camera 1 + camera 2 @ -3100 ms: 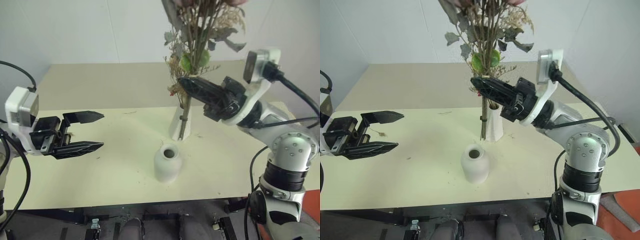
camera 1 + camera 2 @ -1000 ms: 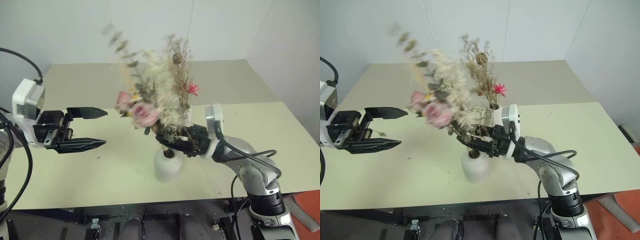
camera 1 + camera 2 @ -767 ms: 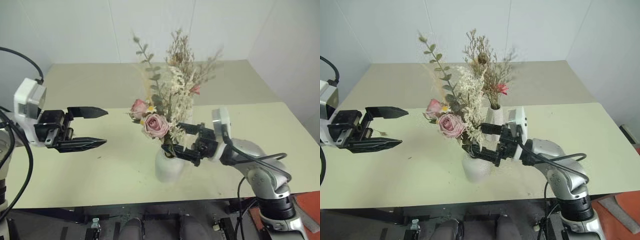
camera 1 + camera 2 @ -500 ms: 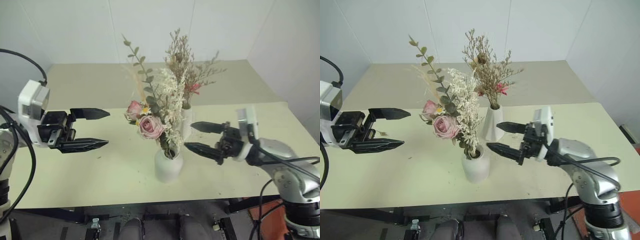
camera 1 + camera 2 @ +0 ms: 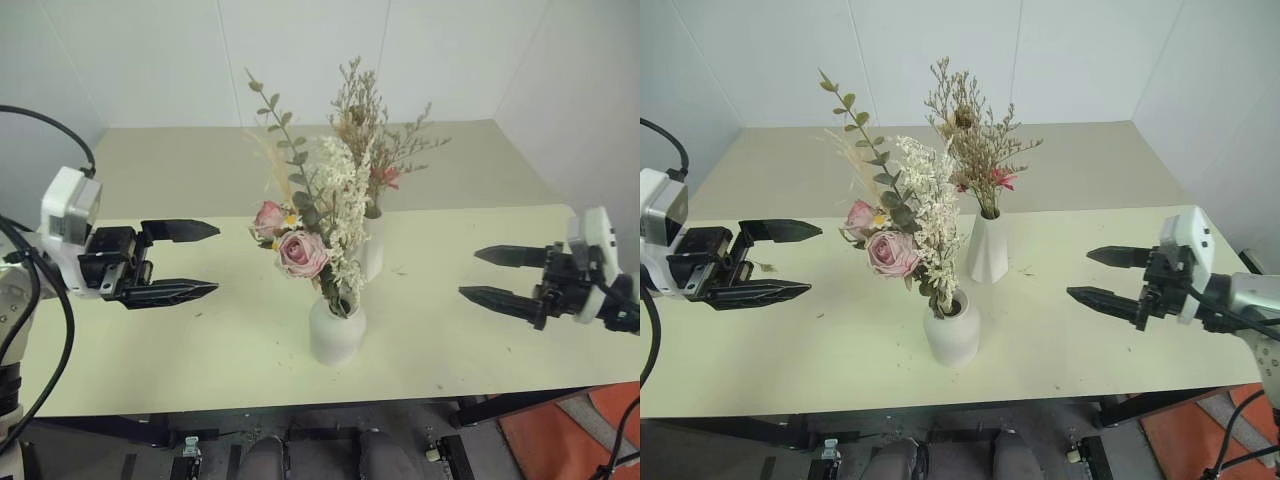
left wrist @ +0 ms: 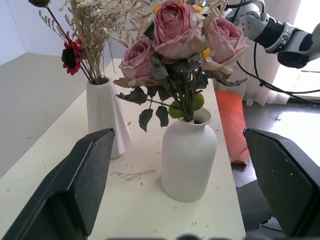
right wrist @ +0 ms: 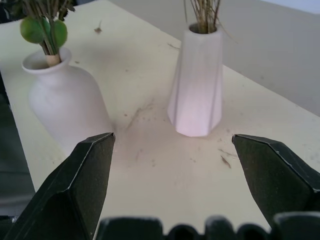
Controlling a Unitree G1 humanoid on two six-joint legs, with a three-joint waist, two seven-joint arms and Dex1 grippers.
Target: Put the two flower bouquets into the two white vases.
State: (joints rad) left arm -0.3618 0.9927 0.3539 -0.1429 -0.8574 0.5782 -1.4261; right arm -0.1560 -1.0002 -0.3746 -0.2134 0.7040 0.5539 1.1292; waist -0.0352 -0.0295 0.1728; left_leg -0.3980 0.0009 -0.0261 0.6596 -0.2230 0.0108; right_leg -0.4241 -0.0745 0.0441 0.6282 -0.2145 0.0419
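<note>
Two white vases stand on the pale table (image 5: 200, 340), each with flowers in it: the rounded vase (image 5: 336, 331) near the front edge holds the pink rose bouquet (image 5: 305, 235), and the tall cone vase (image 5: 371, 250) just behind it holds the dried wispy bouquet (image 5: 375, 125). The left gripper (image 5: 190, 262) and the right gripper (image 5: 490, 275) hover well apart from the vases on either side, both with fingers spread wide and empty.

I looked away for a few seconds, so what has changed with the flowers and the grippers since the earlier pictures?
The right gripper set the rose bouquet into the round vase, let go, and drew back to the right, jaws open. The dried bouquet stayed in the tall vase. The left gripper stayed open and in place.
</note>
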